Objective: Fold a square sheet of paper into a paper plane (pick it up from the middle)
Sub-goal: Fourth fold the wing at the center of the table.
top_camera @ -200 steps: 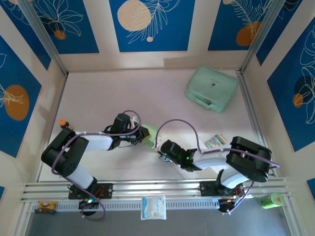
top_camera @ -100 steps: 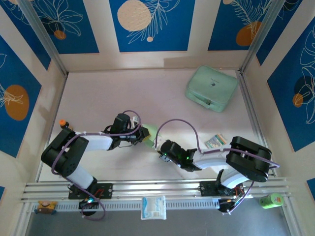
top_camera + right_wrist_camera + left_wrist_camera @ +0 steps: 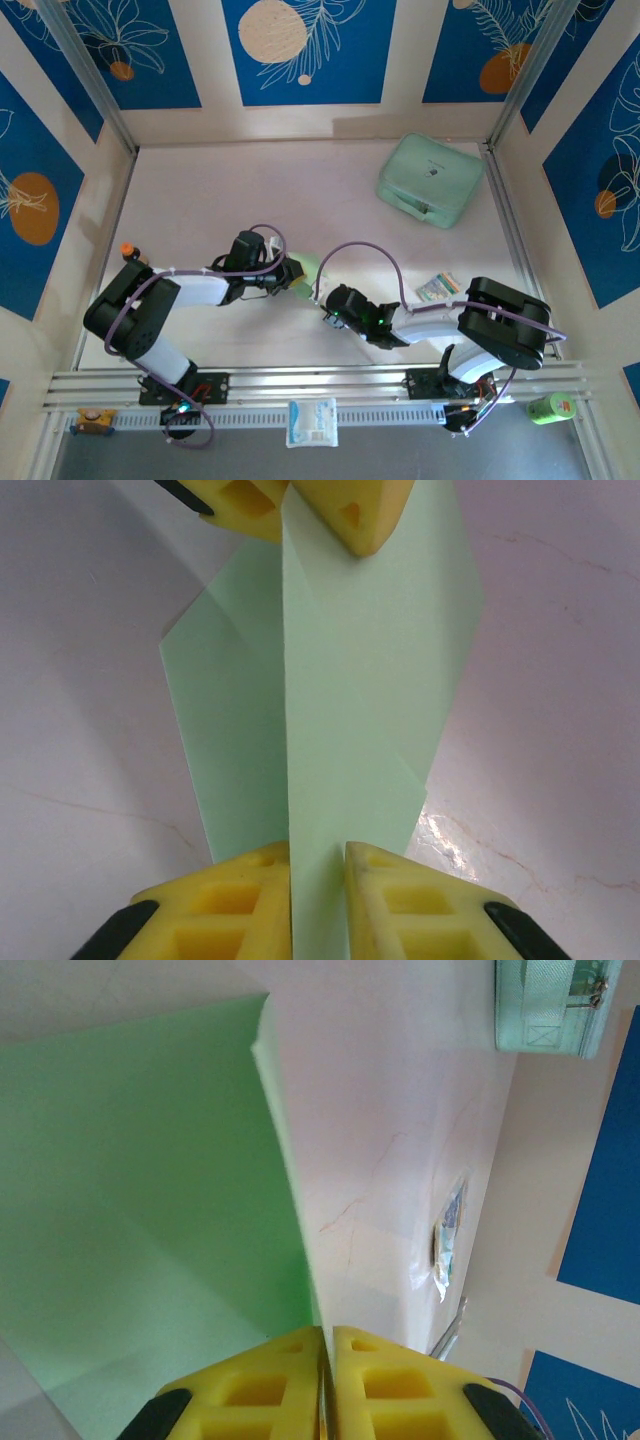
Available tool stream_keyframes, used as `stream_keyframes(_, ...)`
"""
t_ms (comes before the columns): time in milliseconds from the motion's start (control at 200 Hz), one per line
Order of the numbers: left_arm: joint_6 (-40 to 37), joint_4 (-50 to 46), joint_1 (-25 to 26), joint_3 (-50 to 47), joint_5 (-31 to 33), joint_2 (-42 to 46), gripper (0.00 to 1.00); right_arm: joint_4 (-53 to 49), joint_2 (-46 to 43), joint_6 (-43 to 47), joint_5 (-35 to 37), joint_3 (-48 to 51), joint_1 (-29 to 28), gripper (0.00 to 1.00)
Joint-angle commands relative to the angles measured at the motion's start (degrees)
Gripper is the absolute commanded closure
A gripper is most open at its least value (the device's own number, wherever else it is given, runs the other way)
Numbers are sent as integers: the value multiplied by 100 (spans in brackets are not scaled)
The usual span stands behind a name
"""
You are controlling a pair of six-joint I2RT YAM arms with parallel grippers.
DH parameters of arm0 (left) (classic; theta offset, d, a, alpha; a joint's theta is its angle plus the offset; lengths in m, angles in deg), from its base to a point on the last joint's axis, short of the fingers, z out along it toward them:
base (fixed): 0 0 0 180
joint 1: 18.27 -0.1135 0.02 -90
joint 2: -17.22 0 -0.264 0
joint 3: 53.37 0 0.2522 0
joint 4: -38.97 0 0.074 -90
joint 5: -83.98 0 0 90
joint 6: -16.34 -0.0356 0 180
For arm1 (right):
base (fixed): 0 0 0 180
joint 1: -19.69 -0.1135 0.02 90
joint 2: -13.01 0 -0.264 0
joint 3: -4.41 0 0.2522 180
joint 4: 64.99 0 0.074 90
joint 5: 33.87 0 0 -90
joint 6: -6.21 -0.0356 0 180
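The paper [image 3: 330, 710] is up between the two arms at the middle of the counter [image 3: 220, 200], a pale green strip in the top view [image 3: 308, 268]. In the right wrist view it already carries a long centre crease, with slanted flaps lying to either side. So the early folds look done, yet the shape is broad and loose, not a slim pointed dart. By that reading the narrowing folds and the wings are left to do.

The left gripper [image 3: 327, 1335] is nearly closed on one end of the paper, its yellow fingers [image 3: 250, 1390] slightly apart on the raised edge, and the green sheet fans out to one side of it. The right gripper [image 3: 318, 855] pinches the opposite end, with the creased ridge running straight between its fingers [image 3: 230, 900] and filling the narrow gap. Both grasp the same paper, stretched between them.

Well apart, a mint-green case [image 3: 430, 180] sits near the far right corner, and a printed packet [image 3: 438, 287] lies beside the right arm
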Motion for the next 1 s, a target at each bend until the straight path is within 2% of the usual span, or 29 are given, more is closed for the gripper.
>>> stream_keyframes(0, -51, -7, -59, 93, -77, 158, 86, 36, 73, -111, 48, -149, 21, 81)
stream_keyframes(315, -72, -93, -57, 115, -49, 182, 79, 5, 29, -174, -55, -139, 54, 88)
stream_keyframes(395, -78, -108, -61, 123, -48, 191, 79, -6, 37, -216, -90, -143, 61, 90)
stream_keyframes(455, -87, -121, -57, 128, -49, 193, 83, -10, 37, -235, -91, -136, 65, 90)
stream_keyframes(630, -83, -123, -57, 116, -37, 199, 89, 41, 44, -209, -102, -116, 73, 83)
stream_keyframes(995, -61, -71, -57, 99, -68, 175, 90, 45, 116, -169, -93, -111, 108, 77)
